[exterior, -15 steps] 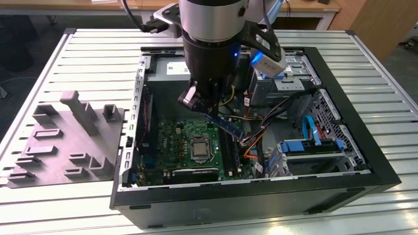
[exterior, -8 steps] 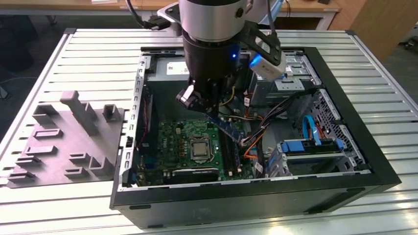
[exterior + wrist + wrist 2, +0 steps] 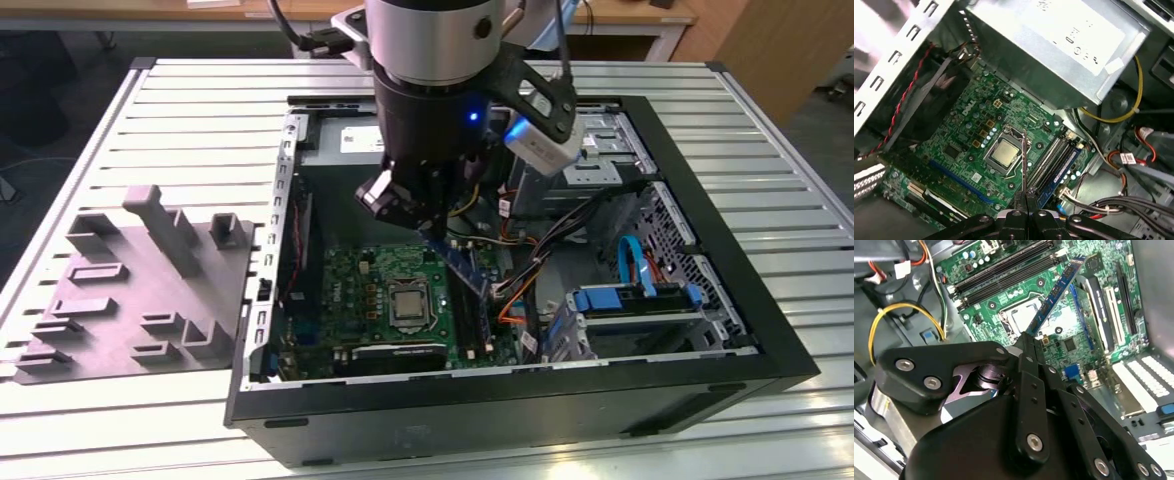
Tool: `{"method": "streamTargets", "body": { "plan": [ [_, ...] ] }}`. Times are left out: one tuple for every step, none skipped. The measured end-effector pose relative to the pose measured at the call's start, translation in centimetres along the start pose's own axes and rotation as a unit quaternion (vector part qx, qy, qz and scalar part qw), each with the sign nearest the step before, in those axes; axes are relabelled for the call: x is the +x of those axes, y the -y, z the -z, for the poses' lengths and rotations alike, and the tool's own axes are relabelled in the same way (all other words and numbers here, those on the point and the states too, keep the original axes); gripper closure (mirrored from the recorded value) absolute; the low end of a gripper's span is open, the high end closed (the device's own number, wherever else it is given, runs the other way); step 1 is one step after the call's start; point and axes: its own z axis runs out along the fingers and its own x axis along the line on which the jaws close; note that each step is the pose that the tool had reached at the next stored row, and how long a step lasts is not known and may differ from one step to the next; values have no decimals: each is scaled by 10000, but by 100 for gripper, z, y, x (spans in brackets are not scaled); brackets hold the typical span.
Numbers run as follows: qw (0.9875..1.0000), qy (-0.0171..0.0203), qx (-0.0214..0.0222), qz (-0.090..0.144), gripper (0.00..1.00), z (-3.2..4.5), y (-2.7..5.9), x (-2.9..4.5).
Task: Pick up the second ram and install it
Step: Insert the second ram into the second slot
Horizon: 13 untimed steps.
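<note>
Tool: pinching the second ram by one end.
Ram axis: I see it running straight out toward the motherboard.
Memory slots: just beside its far end.

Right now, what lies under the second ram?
Held in the gripper, the second ram hangs above the green motherboard, near the processor socket and black slot rails. The strip directly beneath is hidden.

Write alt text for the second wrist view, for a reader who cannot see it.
The gripper is shut on the second ram, a blue stick held above the green motherboard. Black slot rails run across that board.
</note>
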Motion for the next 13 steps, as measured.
{"method": "streamTargets", "body": {
  "plan": [
    [10000,-1,5,-77,89,0,0,0],
    [9999,-2,9,-154,89,0,0,0],
    [9997,-4,14,-236,89,0,0,0],
    [9995,-5,19,-308,89,0,0,0],
    [9993,-6,22,-376,89,0,0,0],
    [9990,-7,27,-449,89,0,0,0],
    [9986,-8,31,-527,89,0,0,0],
    [9981,-9,36,-612,89,0,0,0],
    [9976,-10,41,-691,89,0,0,0],
    [9971,-12,45,-764,89,0,0,0],
    [9964,-13,50,-844,89,0,0,0],
    [9958,-14,54,-914,89,0,0,0],
    [9952,-15,58,-981,89,0,0,0]
  ]
}}
